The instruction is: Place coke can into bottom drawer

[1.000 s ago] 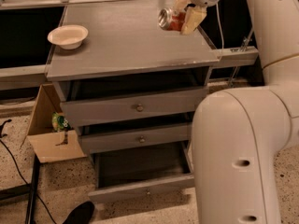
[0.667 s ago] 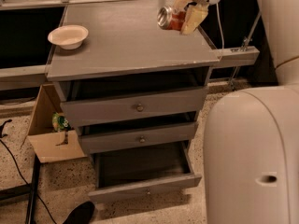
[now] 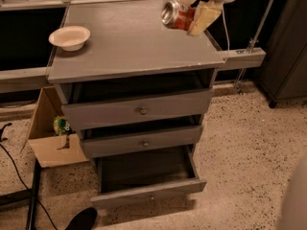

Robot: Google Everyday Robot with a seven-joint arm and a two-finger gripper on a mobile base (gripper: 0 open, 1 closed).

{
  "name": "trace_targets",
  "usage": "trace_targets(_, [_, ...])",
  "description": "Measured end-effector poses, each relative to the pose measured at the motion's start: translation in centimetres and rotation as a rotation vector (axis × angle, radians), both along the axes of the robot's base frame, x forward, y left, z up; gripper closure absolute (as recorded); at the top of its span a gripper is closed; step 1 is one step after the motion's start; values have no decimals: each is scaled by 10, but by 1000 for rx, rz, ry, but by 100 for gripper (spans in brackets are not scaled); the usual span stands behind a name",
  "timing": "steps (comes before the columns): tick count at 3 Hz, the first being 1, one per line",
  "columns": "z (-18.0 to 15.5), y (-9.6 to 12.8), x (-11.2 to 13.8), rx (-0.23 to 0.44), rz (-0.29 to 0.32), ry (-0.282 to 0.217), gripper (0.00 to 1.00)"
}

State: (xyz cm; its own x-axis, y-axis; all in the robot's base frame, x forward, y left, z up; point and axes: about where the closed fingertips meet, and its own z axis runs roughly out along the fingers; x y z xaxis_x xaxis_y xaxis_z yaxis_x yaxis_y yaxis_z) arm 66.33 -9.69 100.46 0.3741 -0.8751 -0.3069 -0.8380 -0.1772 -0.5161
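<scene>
- Holding the coke can (image 3: 175,14) sideways, your gripper (image 3: 191,11) is clamped on it above the back right of the grey cabinet top (image 3: 129,49), much as it was a second ago.
- Your white arm has swung out of view, so the bottom drawer (image 3: 144,169) now shows fully: pulled out, dark and boxy.
- Expect the smooth aluminium can, silver end facing left, to roll once laid down; the white bowl (image 3: 70,37) sits well apart.

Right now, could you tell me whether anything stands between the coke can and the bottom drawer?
The tool holds the coke can above the cabinet top, so that top and the two upper drawers lie between. The bottom drawer is pulled out furthest, nothing visible inside.
</scene>
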Motion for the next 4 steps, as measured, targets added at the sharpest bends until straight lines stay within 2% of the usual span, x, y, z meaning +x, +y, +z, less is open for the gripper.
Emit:
trace_targets(1, [4,6,-29,36,-31,-59,100])
trace_targets(2, [-27,16,-46,55,-46,-70,100])
trace_targets(3, [-99,24,-54,36,-73,-3,100])
trace_targets(4, [-180,34,-67,11,-77,113,100])
